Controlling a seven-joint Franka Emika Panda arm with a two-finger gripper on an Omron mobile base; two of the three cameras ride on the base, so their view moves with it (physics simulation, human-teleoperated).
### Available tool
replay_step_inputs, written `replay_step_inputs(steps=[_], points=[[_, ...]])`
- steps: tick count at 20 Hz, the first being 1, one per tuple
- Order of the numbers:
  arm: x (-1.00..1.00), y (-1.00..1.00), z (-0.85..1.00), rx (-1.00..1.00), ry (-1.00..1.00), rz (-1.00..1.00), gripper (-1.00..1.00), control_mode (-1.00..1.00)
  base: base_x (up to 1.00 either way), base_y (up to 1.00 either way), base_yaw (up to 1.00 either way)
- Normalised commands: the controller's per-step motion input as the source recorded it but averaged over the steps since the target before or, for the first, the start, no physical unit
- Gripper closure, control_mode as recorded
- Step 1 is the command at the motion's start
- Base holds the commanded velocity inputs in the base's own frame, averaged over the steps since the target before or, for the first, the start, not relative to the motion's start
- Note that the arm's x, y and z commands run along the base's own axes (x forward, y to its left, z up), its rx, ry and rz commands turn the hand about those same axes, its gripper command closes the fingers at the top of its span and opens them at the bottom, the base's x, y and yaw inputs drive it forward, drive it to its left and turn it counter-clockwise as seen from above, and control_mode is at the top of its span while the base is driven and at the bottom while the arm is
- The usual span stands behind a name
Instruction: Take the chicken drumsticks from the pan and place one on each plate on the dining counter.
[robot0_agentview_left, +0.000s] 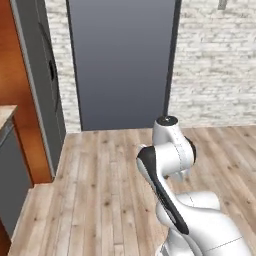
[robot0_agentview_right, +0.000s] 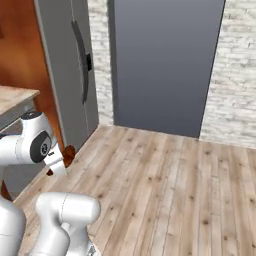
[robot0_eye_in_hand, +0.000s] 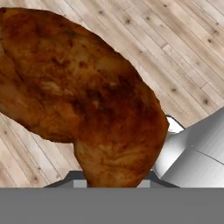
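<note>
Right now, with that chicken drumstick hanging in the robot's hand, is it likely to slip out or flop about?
The chicken drumstick looks thick and solid, so it probably stays stiff rather than flopping. Its browned skin has a slight sheen, so it may be somewhat slippery. It widens well beyond the held end, so its weight might make it swing or twist a little over the wooden floor.

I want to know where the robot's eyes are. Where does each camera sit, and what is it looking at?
Left base view: behind the arm on its left, facing the dark grey door and wood floor; the white arm rises at lower right.
Right base view: behind on the right, facing the same door and floor; the arm sits lower left, with a bit of chicken drumstick beside it.
Hand view: on the hand, looking along the claw at the drumstick close up, floor beyond.
Both base views share the door, the floor and the brick wall.
</note>
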Motion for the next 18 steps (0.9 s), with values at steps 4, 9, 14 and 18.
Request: replay_step_inputs(steps=[4,9,14,18], points=[[0.00,0.00,0.00,0.00,0.00,0.00,1.00,1.00,0.29,0.00,-0.85],[0.00,0.00,0.00,0.00,0.00,0.00,1.00,1.00,0.42,0.00,-0.75],[0.00,0.00,0.00,0.00,0.00,0.00,1.00,1.00,0.49,0.00,-0.68],[0.00,0.00,0.00,0.00,0.00,0.00,1.00,1.00,0.63,0.00,-0.55]])
